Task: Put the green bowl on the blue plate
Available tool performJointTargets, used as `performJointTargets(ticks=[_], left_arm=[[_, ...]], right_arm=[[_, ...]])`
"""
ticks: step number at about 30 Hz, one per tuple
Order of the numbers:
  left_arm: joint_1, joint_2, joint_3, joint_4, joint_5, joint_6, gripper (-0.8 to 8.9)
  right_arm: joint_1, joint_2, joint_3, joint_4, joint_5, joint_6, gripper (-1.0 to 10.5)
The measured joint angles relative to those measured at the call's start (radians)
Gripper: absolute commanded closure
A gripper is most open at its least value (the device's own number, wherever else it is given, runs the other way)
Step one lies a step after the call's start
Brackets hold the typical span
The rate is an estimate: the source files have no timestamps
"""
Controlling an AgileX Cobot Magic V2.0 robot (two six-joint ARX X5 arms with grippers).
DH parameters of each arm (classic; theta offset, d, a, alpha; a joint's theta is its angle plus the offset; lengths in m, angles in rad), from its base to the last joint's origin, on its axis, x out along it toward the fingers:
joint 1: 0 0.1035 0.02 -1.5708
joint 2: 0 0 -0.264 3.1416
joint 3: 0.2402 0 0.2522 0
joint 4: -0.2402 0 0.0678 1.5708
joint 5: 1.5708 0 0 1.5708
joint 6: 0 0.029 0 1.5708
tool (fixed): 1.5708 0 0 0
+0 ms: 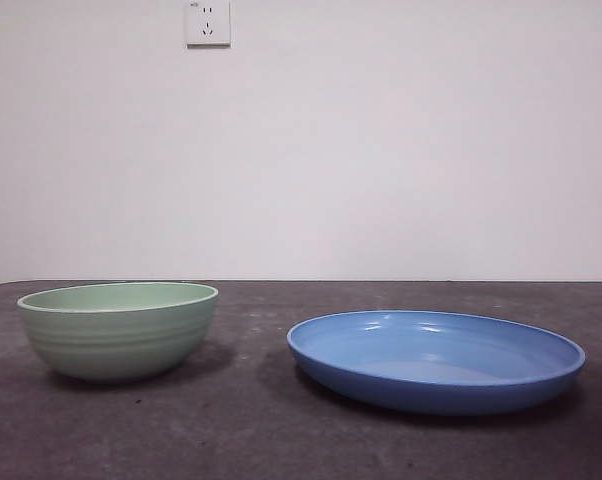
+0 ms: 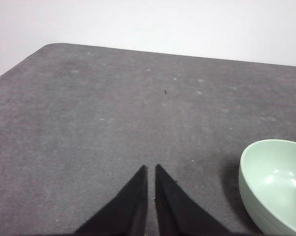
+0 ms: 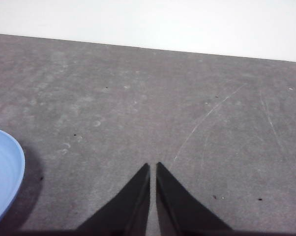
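Note:
The green bowl (image 1: 118, 328) stands upright and empty on the dark table at the left of the front view. To its right, apart from it, lies the blue plate (image 1: 436, 358), also empty. In the left wrist view the green bowl (image 2: 276, 184) shows beside my left gripper (image 2: 151, 168), which is shut over bare table. My right gripper (image 3: 153, 166) is shut too, over bare table, with the blue plate's rim (image 3: 5, 179) off to one side. Neither gripper appears in the front view.
The grey table top (image 1: 251, 440) runs back to a white wall carrying a power socket (image 1: 208, 22). The table's rounded far corner (image 2: 49, 46) shows in the left wrist view. Fine scratches (image 3: 207, 115) mark the surface.

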Motion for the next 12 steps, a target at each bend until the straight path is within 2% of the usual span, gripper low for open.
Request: performJointTargets(ticks=[6, 12], left_arm=[[0.0, 0.0, 0.0, 0.002, 0.001, -0.007, 7.9], [-0.001, 0.003, 0.001, 0.037, 0.031, -0.056, 7.97]], right_arm=[[0.0, 0.0, 0.0, 0.009, -0.015, 0.017, 9.3], [0.0, 0.0, 0.004, 0.019, -0.111, 0.112, 9.3]])
